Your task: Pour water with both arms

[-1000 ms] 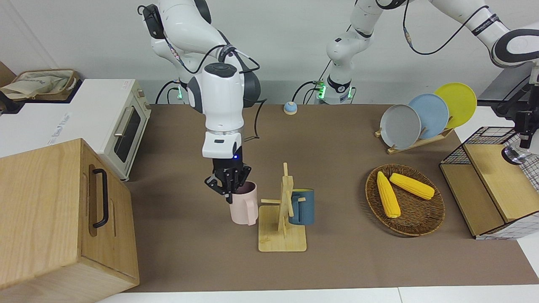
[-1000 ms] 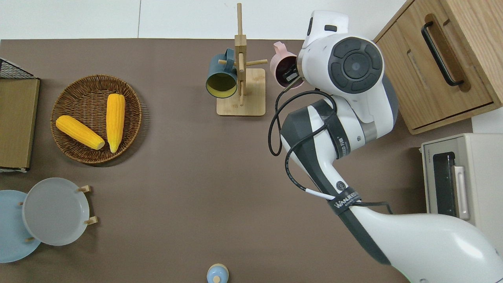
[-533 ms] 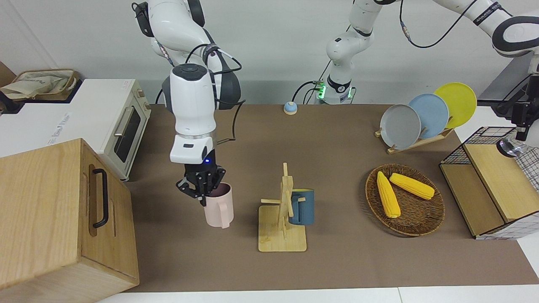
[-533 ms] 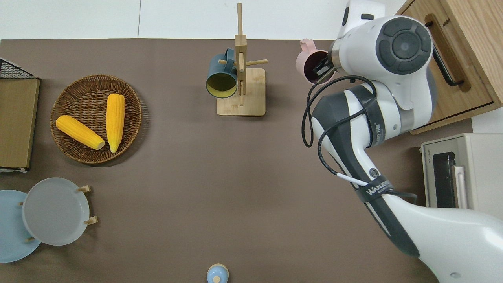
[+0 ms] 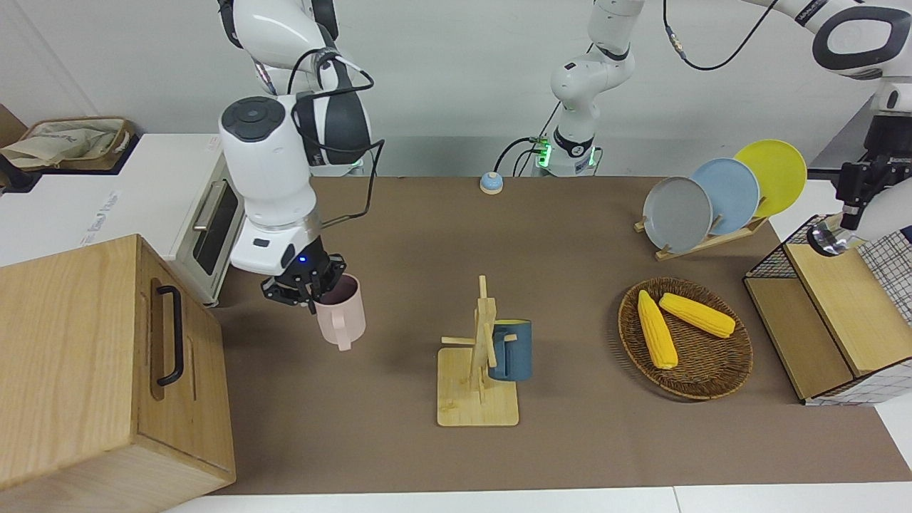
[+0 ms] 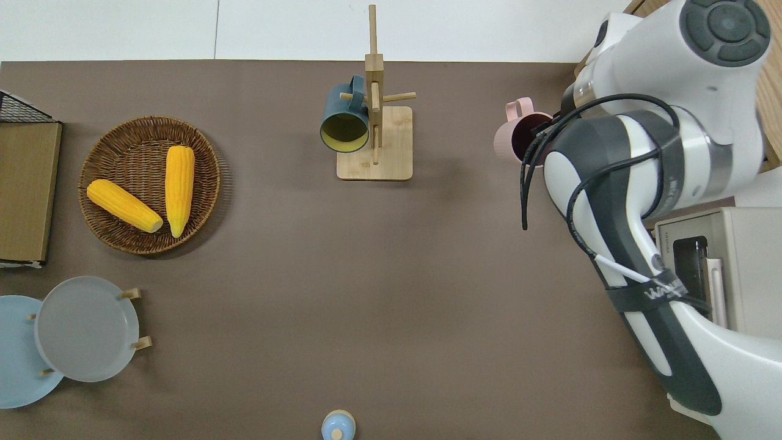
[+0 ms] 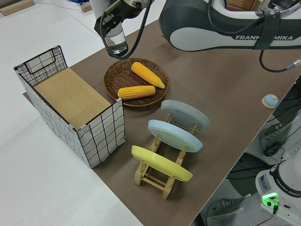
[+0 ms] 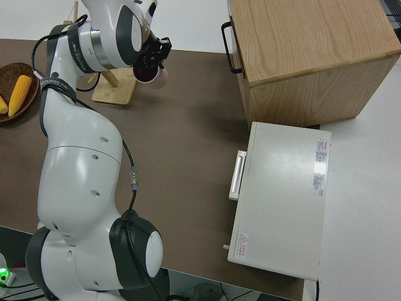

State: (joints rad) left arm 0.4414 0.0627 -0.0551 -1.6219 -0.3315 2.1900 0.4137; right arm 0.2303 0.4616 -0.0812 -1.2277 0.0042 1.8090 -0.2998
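The pink mug [image 5: 340,320] is held up in the air by the right gripper [image 5: 308,291]. The jaws are closed on the mug's rim, with one finger inside the mug and one outside. The mug is kept nearly upright with its mouth up, so that something can be poured into it. Its handle is turned away from the robots, so the fingers are not in its way. In the overhead view the mug is seen over the bare brown mat, between the wooden mug rack [image 5: 477,385] and the big wooden box [image 5: 100,370]. It is well apart from the rack, so nothing there can be bumped.

A blue mug [image 5: 511,350] is hung on the rack and is not touched.

A white bottle with a clear end [image 7: 116,41] is held up by the left gripper [image 7: 112,15] at the left arm's end of the table. The jaws are closed on the middle of the bottle, and the bottle is tilted well over, with its clear end lower (if water is inside cannot be told). It is seen near the wire basket [image 7: 101,134] and the round basket of corn [image 5: 685,338].

The bottle and the mug are far apart, so the pouring is judged not to be started yet. The bottle and the mug must be brought close together first. Then the bottle can be tipped over the mug's open mouth.
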